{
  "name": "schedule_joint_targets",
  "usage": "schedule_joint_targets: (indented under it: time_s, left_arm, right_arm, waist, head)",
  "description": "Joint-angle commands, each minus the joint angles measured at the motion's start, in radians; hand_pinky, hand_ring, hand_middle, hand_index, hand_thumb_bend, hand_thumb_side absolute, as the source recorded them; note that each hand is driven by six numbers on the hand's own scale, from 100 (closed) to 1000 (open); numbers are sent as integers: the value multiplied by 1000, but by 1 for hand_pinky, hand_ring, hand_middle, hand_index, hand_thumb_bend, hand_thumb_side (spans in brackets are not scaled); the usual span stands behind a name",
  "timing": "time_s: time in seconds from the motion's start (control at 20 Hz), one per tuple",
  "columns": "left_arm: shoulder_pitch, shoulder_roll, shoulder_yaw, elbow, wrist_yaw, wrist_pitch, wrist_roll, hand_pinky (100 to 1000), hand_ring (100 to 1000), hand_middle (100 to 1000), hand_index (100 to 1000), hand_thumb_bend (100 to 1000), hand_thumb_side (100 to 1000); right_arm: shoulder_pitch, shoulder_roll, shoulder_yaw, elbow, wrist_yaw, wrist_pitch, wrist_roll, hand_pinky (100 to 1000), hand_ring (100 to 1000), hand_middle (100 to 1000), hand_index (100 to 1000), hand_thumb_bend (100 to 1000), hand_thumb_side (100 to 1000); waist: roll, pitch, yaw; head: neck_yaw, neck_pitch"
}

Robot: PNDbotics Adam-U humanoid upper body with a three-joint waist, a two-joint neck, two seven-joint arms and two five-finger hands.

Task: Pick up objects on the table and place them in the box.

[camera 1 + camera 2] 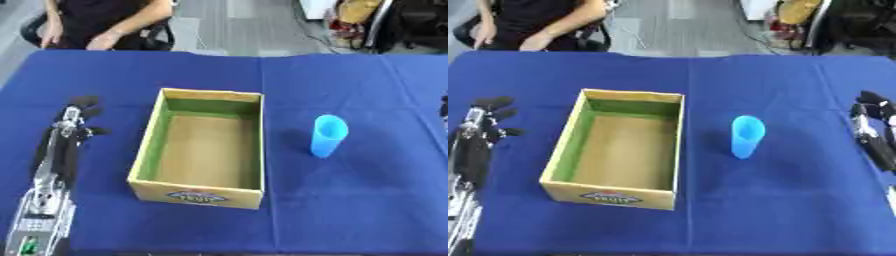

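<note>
Blue cloth [350, 210]: box [202, 145], label unreadable; cup [328, 135]; each robot hand [77, 120] [874, 116] open.

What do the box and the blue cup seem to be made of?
The box looks like cardboard: matte brown inside, thin straight walls, a printed label on its front, green on the inner walls. The blue cup is probably plastic: even light blue colour, smooth, thin rim, slightly see-through perhaps. Neither look proves the material for certain.

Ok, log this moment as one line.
box: empty | cup: upright, right of box | left robot hand: open, idle | right robot hand: open, idle
</note>
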Motion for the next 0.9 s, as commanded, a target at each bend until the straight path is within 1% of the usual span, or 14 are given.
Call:
schedule_joint_targets:
  time_s: [0.05, 0.9]
  left_arm:
    - [-10, 13, 2, -14, -5, -2, -5, 605, 818, 833, 840, 428, 1000]
    - [-9, 13, 3, -14, -5, -2, -6, 605, 818, 834, 839, 426, 1000]
  right_arm:
    - [-14, -24, -7, -10, 3, 0, 5, 843, 794, 781, 901, 176, 821]
    - [-17, -25, -8, -12, 9, 0, 7, 843, 794, 781, 900, 176, 814]
  waist:
    - [-1, -8, 1]
    - [-1, -9, -2]
  head:
    - [-5, -4]
    - [-6, -4]
